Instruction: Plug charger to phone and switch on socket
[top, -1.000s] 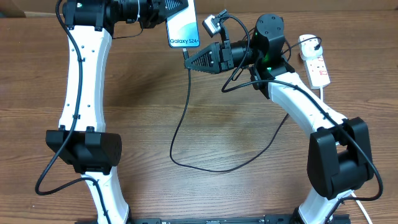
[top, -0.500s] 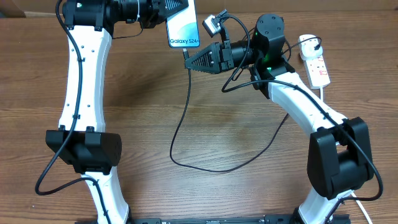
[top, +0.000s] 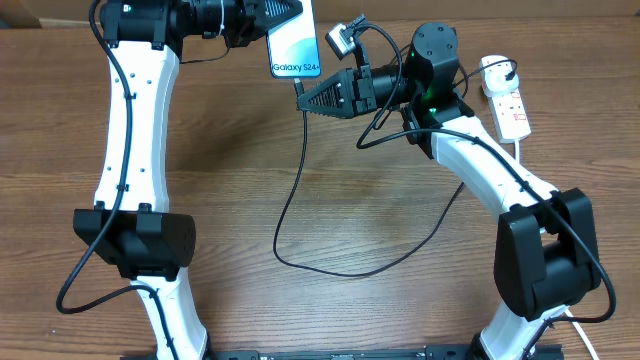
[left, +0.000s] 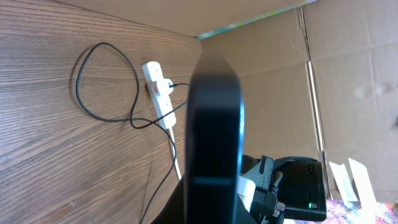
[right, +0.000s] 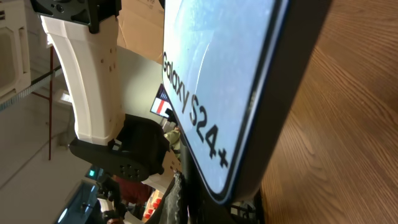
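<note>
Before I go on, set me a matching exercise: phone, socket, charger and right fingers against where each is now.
1 phone
2 socket
3 charger
4 right fingers

a lying on the table beside the right arm
b looping across the table's middle
c held by the left fingers
d close to the phone's lower edge

Pairs: 1-c, 2-a, 3-b, 4-d

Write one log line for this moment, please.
left end effector: holding phone | right end effector: gripping charger by phone's lower edge | plugged: cannot tell | socket: untouched
</note>
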